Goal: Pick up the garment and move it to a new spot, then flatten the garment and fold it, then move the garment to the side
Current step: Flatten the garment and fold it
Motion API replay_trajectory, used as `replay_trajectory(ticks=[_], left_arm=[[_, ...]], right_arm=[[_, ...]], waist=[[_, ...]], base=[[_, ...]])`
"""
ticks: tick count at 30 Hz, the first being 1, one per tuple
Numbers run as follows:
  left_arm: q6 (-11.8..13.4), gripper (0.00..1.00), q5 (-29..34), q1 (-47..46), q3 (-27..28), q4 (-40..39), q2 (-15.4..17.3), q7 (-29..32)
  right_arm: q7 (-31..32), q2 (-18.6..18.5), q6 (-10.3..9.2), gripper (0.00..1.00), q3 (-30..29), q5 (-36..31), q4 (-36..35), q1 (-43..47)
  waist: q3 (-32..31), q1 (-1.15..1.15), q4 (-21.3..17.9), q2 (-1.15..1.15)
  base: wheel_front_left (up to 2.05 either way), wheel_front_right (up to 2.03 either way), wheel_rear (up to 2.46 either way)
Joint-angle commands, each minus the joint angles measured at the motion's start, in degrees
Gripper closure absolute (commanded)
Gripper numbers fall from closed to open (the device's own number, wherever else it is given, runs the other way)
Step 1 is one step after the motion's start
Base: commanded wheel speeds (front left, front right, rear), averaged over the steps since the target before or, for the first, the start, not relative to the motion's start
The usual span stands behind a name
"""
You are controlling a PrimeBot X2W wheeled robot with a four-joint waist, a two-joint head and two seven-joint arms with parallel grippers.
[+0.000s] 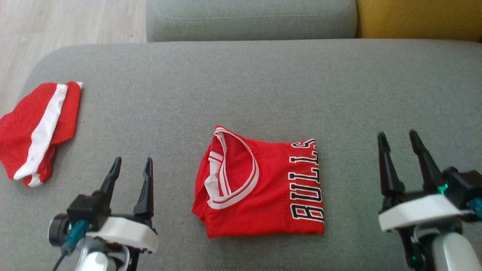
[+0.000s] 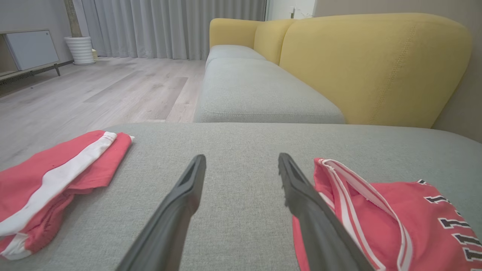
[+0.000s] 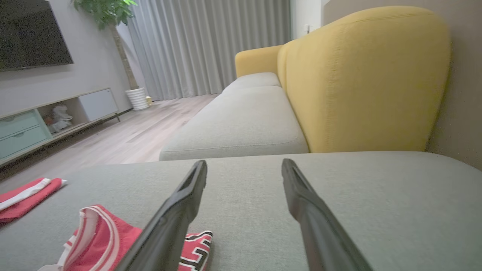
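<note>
The garment [image 1: 263,184] is a red jersey with white trim and black-and-white lettering, lying folded into a rough rectangle on the grey cushion [image 1: 241,82]. It also shows at the lower right of the left wrist view as the garment [image 2: 380,222] and at the lower left of the right wrist view as the garment [image 3: 113,244]. My left gripper [image 1: 133,162] stands open to the left of it, nothing between its fingers. To the right of the garment, my right gripper [image 1: 398,136] is open and empty too. Both are apart from the cloth.
Red shorts with a white stripe [image 1: 35,130] lie folded at the cushion's left edge. Beyond the cushion runs a second grey seat [image 1: 250,19] with a yellow backrest [image 2: 372,67]. Wooden floor [image 1: 56,20] lies at the far left.
</note>
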Motion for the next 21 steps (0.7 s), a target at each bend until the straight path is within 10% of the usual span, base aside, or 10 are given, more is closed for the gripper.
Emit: replay_trajectory(ticks=[1, 21], left_arm=[[0.32, 0.0, 0.09, -0.82, 2.21, -2.33, 1.58, 0.08], [2.0, 0.0, 0.26, 3.9, 0.97, -4.6, 3.08, 2.71]], right_arm=[[1.13, 0.18, 0.39, 0.0, 0.11, -0.86, -3.57, 0.6], [5.28, 0.54, 0.39, 0.0, -0.27, -1.63, -10.06, 11.11]], waist=[[-0.88, 0.0, -0.25, 0.0], [-4.99, 0.0, -1.28, 0.0]], base=[[0.0, 0.0, 0.0], [0.0, 0.0, 0.0]])
